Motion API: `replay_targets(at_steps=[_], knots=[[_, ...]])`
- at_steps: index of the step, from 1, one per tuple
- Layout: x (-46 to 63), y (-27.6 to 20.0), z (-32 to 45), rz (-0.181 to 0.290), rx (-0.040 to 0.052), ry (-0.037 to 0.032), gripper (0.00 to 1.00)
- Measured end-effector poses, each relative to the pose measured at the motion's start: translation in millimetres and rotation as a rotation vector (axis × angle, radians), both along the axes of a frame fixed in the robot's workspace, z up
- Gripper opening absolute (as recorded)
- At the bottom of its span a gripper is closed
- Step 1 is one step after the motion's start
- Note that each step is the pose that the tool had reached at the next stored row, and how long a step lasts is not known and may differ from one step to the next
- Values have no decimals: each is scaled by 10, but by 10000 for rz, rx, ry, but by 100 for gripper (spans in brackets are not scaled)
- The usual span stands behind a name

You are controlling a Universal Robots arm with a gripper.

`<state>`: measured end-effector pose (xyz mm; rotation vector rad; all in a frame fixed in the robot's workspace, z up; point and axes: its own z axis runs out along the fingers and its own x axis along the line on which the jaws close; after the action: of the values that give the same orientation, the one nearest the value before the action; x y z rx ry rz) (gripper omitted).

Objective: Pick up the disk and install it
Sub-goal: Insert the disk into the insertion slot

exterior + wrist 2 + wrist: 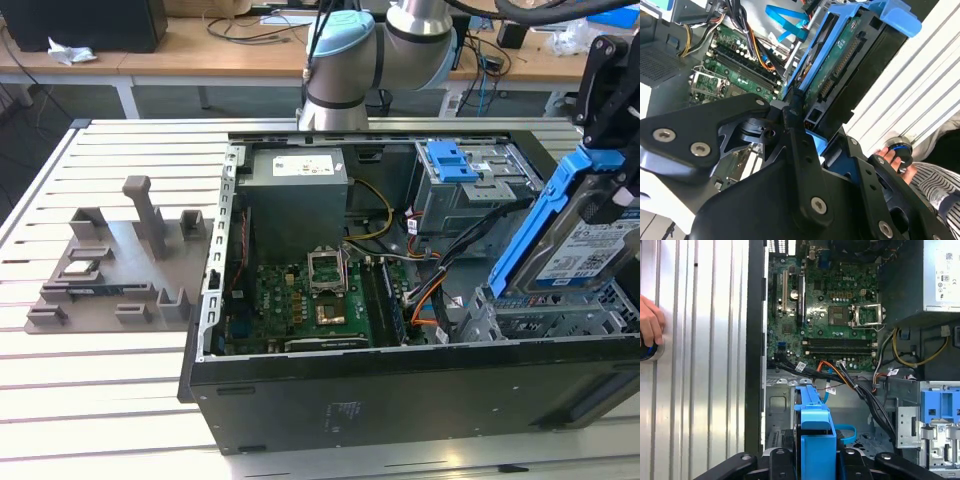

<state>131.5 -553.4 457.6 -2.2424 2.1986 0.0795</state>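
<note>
The disk (590,255), a silver drive with a white and blue label in a blue plastic bracket (540,225), hangs tilted at the exterior view's right. It is above the metal drive bay (560,320) of the open computer case (400,400). My black gripper (605,195) is shut on its upper end. In the second wrist view my gripper (807,127) clamps the disk (840,55), whose circuit-board side and connector show. In the first wrist view the blue bracket's edge (815,435) stands between my fingers (777,462), over the case floor.
Inside the case lie a green motherboard (300,300), a grey power-supply box (295,195), bundled cables (430,290) and a blue latch on a metal cage (450,160). A grey fixture (110,260) sits on the slatted table (100,400). A person's hand (650,325) rests on the table beside the case.
</note>
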Motion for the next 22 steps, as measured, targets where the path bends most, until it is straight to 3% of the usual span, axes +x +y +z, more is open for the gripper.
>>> replay_targets(at_steps=[1,3,4,12,22], knots=[[1,4,-53,-297,-2,1,37],[5,22,-84,-433,-2,0,37],[16,41,-95,-440,-1,0,37],[20,42,-267,-442,-2,1,37],[20,42,-375,-443,-2,0,37]])
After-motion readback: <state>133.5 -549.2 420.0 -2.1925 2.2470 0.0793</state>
